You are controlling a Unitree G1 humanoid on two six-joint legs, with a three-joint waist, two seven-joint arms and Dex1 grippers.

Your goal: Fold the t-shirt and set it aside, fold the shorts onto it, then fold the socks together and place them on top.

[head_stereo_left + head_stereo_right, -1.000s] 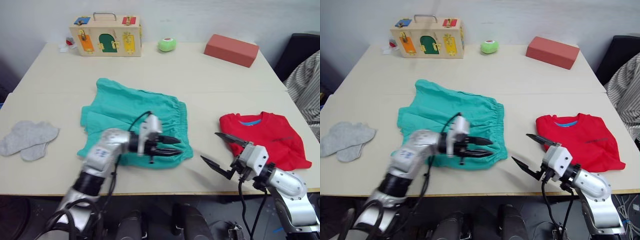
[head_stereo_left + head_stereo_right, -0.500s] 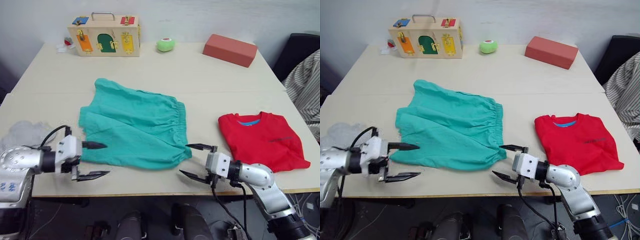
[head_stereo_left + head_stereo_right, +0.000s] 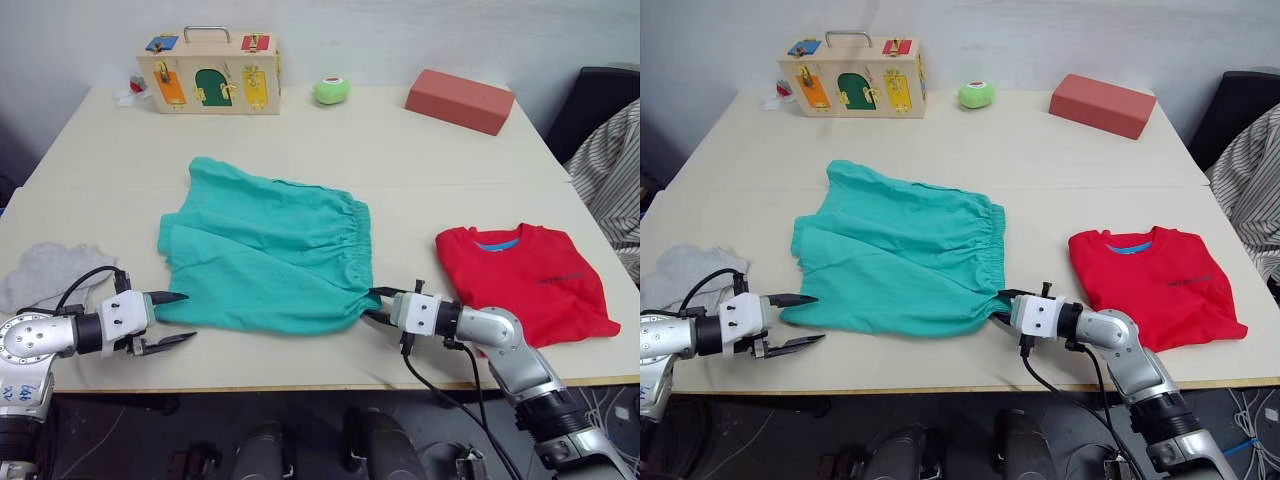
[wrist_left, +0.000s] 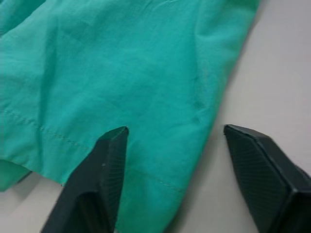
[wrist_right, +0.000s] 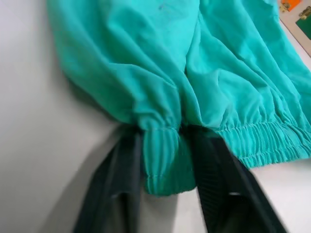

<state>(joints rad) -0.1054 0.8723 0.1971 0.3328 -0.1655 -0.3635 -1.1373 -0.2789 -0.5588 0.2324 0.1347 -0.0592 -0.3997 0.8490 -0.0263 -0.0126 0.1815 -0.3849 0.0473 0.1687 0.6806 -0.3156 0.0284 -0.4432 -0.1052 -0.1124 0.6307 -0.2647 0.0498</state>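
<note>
The teal-green shorts [image 3: 265, 255] lie spread flat in the middle of the table. My right gripper [image 3: 378, 305] is shut on their near right corner, and the gathered waistband [image 5: 165, 160] is pinched between its fingers. My left gripper [image 3: 180, 318] is open at the shorts' near left corner. One of its fingers [image 4: 104, 165] lies over the hem and the other [image 4: 262, 165] is over bare table. The red t-shirt [image 3: 535, 280] lies folded at the right, blue label showing. The grey socks [image 3: 45, 272] lie at the far left edge, behind my left arm.
A wooden latch box [image 3: 210, 70], a green ball [image 3: 332, 90] and a red block [image 3: 460, 100] stand along the back of the table. Striped cloth [image 3: 612, 180] hangs on a dark chair off the right side. Both grippers are near the table's front edge [image 3: 300, 372].
My right gripper moved left to the waistband corner and shut on it. My left gripper widened and moved left to the hem.
</note>
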